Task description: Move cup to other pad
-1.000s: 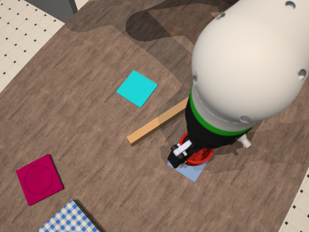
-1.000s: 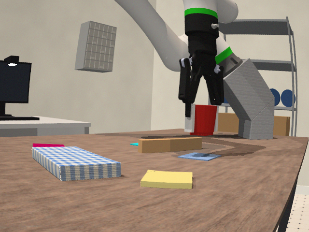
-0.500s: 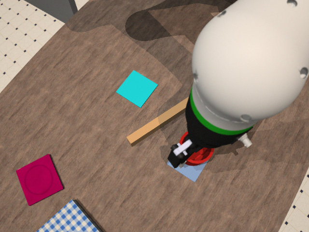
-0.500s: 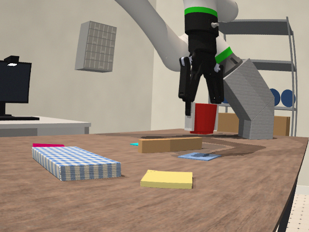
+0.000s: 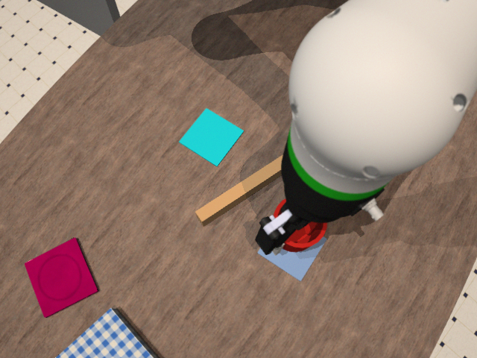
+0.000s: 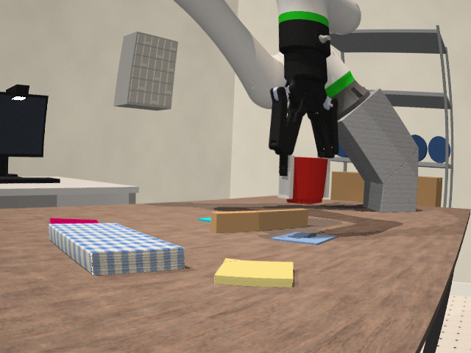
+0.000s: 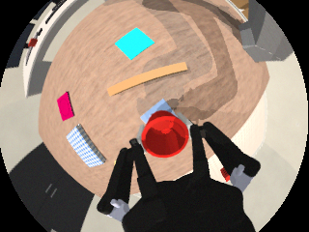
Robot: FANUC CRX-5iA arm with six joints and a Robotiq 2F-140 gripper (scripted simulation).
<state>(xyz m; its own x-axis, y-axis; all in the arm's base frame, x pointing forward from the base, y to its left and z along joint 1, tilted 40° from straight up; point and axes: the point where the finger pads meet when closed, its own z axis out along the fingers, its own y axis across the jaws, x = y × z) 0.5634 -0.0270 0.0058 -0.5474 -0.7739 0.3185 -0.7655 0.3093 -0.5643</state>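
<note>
My gripper (image 6: 304,159) is shut on the red cup (image 6: 308,179) and holds it upright, well above the table. The cup also shows in the overhead view (image 5: 304,235) and in the wrist view (image 7: 165,135). It hangs over the light blue pad (image 6: 304,237), which lies on the table below it (image 5: 294,259). The cyan pad (image 5: 211,136) lies beyond the tan wooden rail (image 5: 238,190), on its far side from the cup. The rail (image 6: 259,220) lies between the two pads. The cup's inside looks red; I cannot make out single marbles.
A magenta square coaster (image 5: 59,276) lies at the left. A blue checked block (image 6: 114,247) and a yellow flat block (image 6: 254,273) lie at the near side. The arm's grey base (image 6: 384,163) stands at the back right.
</note>
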